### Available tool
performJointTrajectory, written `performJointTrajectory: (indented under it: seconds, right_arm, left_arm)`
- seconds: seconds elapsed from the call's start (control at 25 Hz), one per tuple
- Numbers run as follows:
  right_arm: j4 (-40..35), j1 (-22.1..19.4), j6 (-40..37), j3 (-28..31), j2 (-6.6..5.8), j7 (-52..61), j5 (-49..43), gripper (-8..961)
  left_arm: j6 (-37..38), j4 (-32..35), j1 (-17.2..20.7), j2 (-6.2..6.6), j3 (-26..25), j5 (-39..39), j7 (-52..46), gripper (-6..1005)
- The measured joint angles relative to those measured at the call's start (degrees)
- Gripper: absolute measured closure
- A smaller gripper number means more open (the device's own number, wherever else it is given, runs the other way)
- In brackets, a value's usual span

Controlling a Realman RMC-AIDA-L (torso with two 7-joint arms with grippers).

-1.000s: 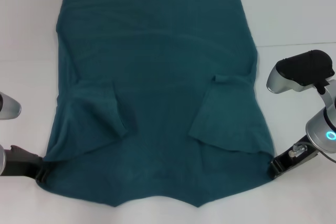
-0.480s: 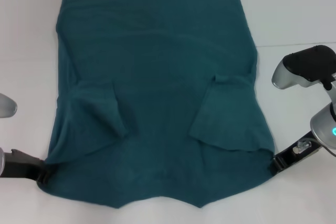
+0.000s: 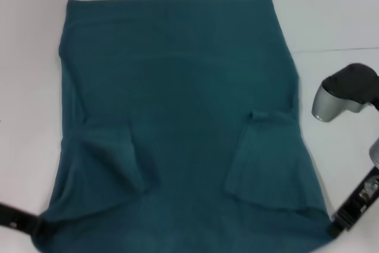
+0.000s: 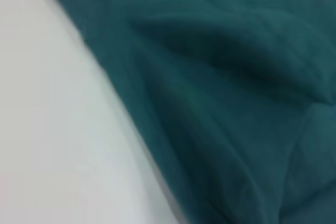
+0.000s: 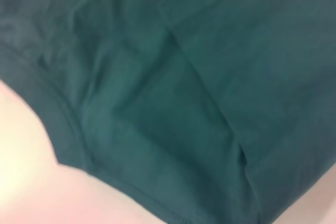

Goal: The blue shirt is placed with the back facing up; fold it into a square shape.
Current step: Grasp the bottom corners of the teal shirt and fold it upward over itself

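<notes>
Both pincers are sitting at the bottom corners of the head view: the left gripper (image 3: 32, 227) is meeting the blue shirt (image 3: 177, 117) at the lower left corner of the frame, and the right gripper (image 3: 339, 224) is touching the shirt's corner at the lower right. The left fingers are shut and the right fingers are nearly shut, and each tip is lying right at the fabric's edge. The shirt is spreading over the white table (image 3: 331, 22), filling most of the frame's middle, with both sleeves lying folded inward over the body.

Left wrist view: the blue shirt (image 4: 226, 93) is filling the right side of the frame in soft folds, with the table (image 4: 47, 129) showing at the left.

Right wrist view: the blue shirt (image 5: 173, 87) is covering nearly the whole frame, its hemmed edge running along the lower left, where pale table (image 5: 31, 182) is showing.
</notes>
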Motion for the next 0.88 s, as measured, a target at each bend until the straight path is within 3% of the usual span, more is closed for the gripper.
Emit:
performJointTrajectory:
  seconds: [0.24,0.44,0.64,0.88]
  right_arm:
    - [-1.04,0.11,-8.30,-0.73,0.52,-2.75,-0.01,886]
    - [-0.78,-0.26,-9.12,-4.60,0.21,-2.27,0.26,886]
    - [-0.09,-1.18,-9.16,-8.64,0.67,-1.95,3.38,887]
    - [-1.70,-4.16,-9.15,-14.26,0.38,0.11,9.08,887]
  left_arm:
    - [9.34,0.16,0.41,0.23,-2.64,3.26,-1.76,985]
    - [17.90,-0.02,0.83,0.72,-4.89,3.77,-1.95,985]
    - [21.03,-0.19,2.09,0.60,-4.91,4.18,-1.97,985]
    - [22.99,-0.64,2.73,0.50,-5.25,4.67,-1.99,986]
